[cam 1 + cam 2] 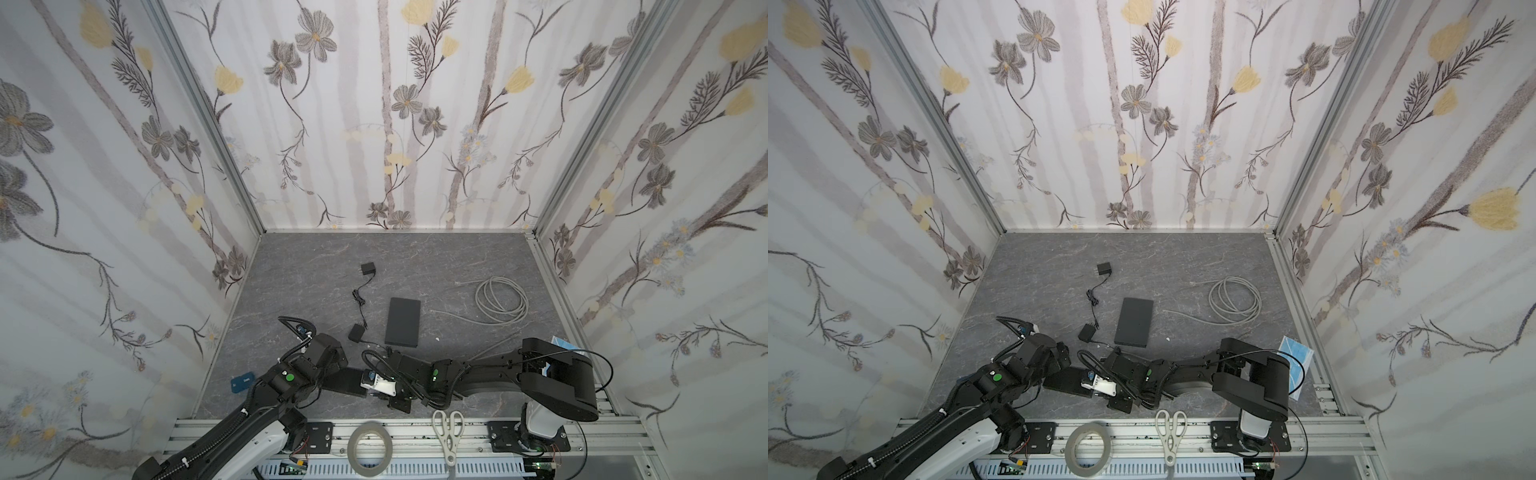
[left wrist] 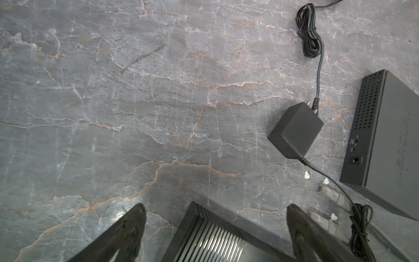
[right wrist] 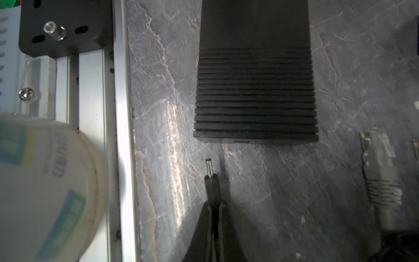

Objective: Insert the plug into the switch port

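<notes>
Starting with the right wrist view: my right tool (image 3: 214, 205) is pinched tight on the plug (image 3: 211, 179), gripping its black sleeve with the metal tip sticking out ahead. That tip points at the ribbed end of the switch (image 3: 256, 90) and sits just short of it. A strip of bare worktop (image 3: 340, 68) lies between them, so there is no contact. A grey connector (image 3: 381, 179) lies off to one side, and a blurred tape roll (image 3: 45, 181) sits past the rail (image 3: 120, 113).

Left wrist view: my left tool (image 2: 216, 205) stands wide open and holds nothing. One end of the switch (image 2: 204, 236) lies between its fingers (image 2: 133, 231) with worktop showing on both sides, so I see no touch. Only this view gives me the adapter (image 2: 295, 130) close up, and the vented box (image 2: 385, 136) near it with a small port (image 2: 356, 160) in its side wall.

In both top views the two tools close in on the switch (image 1: 343, 382) from opposite ends, the left tool at its left end and the right tool at its right. The plug is hidden there under the right wrist camera (image 1: 378, 384), and I cannot read either tool's opening. The vented box (image 1: 402, 322) lies just behind the switch. A coiled grey cable (image 1: 500, 299) lies well to the right, and scissors (image 1: 448, 432) rest on the front rail.
</notes>
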Tool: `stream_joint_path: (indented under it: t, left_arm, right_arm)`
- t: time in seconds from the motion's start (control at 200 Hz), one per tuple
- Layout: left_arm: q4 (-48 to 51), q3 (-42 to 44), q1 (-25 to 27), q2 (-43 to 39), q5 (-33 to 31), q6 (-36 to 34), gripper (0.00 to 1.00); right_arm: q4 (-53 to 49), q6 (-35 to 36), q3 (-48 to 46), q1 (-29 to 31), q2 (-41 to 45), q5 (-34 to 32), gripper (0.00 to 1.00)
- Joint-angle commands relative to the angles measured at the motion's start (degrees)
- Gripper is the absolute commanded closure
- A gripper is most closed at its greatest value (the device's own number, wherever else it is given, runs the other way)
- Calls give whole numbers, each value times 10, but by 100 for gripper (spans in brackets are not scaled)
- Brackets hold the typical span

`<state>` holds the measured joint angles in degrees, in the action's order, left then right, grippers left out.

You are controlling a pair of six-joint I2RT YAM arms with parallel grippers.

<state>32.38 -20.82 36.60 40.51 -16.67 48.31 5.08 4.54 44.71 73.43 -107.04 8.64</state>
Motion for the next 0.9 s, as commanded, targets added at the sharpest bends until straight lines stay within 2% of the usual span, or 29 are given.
stream_joint_path:
  t: [0.0, 0.205, 0.894]
  left_arm:
    - [-21, 12, -1, -3, -2, 8, 8]
    - [-42, 30, -1, -12, 17, 9, 13]
    - [-61, 64, -1, -21, 31, 11, 11]
  right_arm:
    - [-4, -7, 7, 0, -7, -14, 100]
    - [-6, -5, 13, 1, -13, -18, 100]
    - [-39, 10, 61, 1, -44, -17, 100]
